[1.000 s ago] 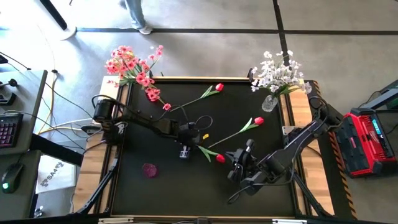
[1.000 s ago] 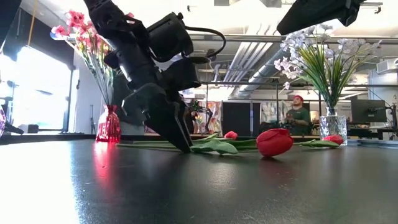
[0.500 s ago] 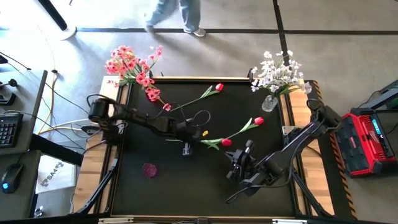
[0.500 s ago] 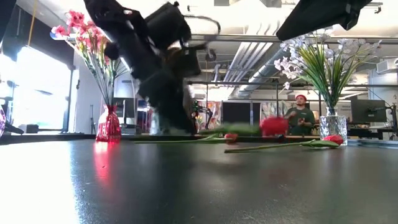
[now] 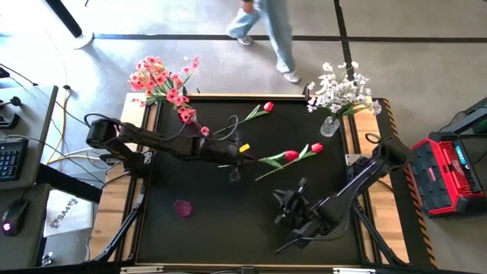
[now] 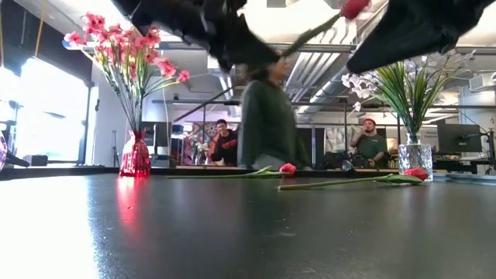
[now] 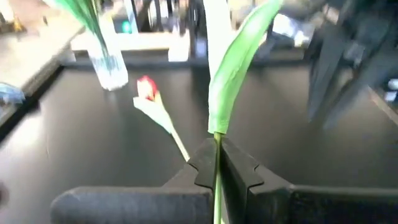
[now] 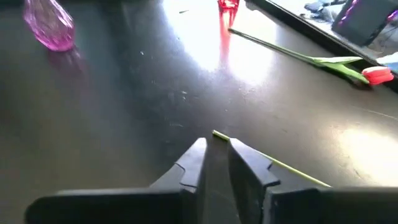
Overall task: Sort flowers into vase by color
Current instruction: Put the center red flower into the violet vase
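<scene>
My left gripper (image 5: 243, 158) (image 7: 217, 155) is over the middle of the table, raised and shut on a red tulip (image 5: 291, 156). In the low view the tulip's bud (image 6: 353, 8) is high above the tabletop. A second tulip (image 5: 316, 148) lies flat, right of centre. The third tulip (image 5: 268, 107) lies near the far edge. Pink flowers (image 5: 160, 80) stand in a red vase (image 6: 136, 155) at the far left corner. White flowers (image 5: 338, 90) stand in a clear vase (image 5: 330, 126) at the far right. My right gripper (image 5: 288, 202) (image 8: 216, 146) hovers partly open, low over the table's near right part, beside a stem end (image 8: 214, 133). My left gripper pinches the tulip's thin green stem (image 7: 216, 146) between its two fingers, just below the long leaf (image 7: 239, 62). The tulip is lifted clear of the table. Its leaf and bud reach out past the fingertips toward the table's right side.
A small purple vase (image 5: 183, 207) (image 8: 50, 25) stands upright near the left front of the mat. A person (image 5: 266, 23) walks past beyond the far edge, and others show in the room behind. Open mat lies between the arms and along the near edge.
My left gripper, shut on the stem, has risen from the tabletop and moved toward the far edge. The tulip has been lifted clear, and its bud has swung up and to the right. A person has walked rightward past the far edge.
</scene>
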Tool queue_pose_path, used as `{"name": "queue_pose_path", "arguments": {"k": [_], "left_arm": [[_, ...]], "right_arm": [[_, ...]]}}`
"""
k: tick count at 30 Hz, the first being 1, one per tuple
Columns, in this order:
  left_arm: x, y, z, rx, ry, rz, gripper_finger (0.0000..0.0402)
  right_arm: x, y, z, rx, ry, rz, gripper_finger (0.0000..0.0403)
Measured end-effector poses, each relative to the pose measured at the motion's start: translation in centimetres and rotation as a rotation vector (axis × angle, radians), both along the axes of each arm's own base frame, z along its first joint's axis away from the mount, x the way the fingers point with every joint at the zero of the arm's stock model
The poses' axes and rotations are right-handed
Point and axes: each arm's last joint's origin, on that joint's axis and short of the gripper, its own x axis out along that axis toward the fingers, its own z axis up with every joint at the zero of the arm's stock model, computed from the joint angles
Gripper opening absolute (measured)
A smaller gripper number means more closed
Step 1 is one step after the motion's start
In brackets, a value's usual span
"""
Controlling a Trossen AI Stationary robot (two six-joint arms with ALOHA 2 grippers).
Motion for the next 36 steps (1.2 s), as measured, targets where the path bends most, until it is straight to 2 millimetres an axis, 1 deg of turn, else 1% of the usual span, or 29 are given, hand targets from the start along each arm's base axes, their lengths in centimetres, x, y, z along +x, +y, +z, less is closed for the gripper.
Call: {"name": "queue_pose_path", "arguments": {"k": [4, 7, 9, 12, 17, 23, 26, 29, 31, 33, 36], "left_arm": [[0.1, 0.0, 1.3, -0.002, -0.107, -0.002, 0.0000], [0.2, 0.0, 1.6, 0.012, -0.137, -0.009, 0.0000], [0.2, 0.0, 1.2, 0.015, -0.141, -0.010, 0.0000], [-0.3, 0.1, -0.1, -0.014, -0.128, 0.002, 0.0000], [-1.0, 0.2, -1.6, -0.026, -0.085, 0.041, 0.0000], [-1.4, 0.4, -2.6, -0.001, -0.001, 0.112, 0.0000], [-1.4, 0.4, -2.7, -0.003, 0.010, 0.123, 0.0000], [-1.5, 0.4, -2.7, -0.003, 0.017, 0.123, 0.0000], [-1.5, 0.5, -2.7, 0.001, 0.017, 0.122, 0.0000], [-1.4, 0.5, -2.7, 0.002, 0.016, 0.122, 0.0000], [-1.4, 0.5, -2.7, 0.008, 0.014, 0.117, 0.0000]], "right_arm": [[0.7, 0.2, -2.1, -0.060, 0.032, -0.015, 0.0074], [1.1, 0.6, -3.9, -0.091, 0.047, -0.019, 0.0090], [1.5, 0.8, -5.1, -0.106, 0.057, -0.023, 0.0097], [2.0, 0.8, -6.5, -0.109, 0.041, -0.048, 0.0101], [3.4, 0.2, -8.1, -0.082, 0.032, -0.077, 0.0101], [6.0, -1.3, -10.0, 0.003, 0.185, 0.029, 0.0101], [7.0, -1.6, -9.5, 0.046, 0.227, 0.132, 0.0101], [6.7, -1.5, -7.8, 0.071, 0.315, 0.265, 0.0101], [5.8, -1.7, -6.2, 0.071, 0.361, 0.316, 0.0101], [4.7, -2.1, -4.9, 0.042, 0.401, 0.322, 0.0101], [2.7, -3.2, -3.9, -0.003, 0.419, 0.306, 0.0101]]}}
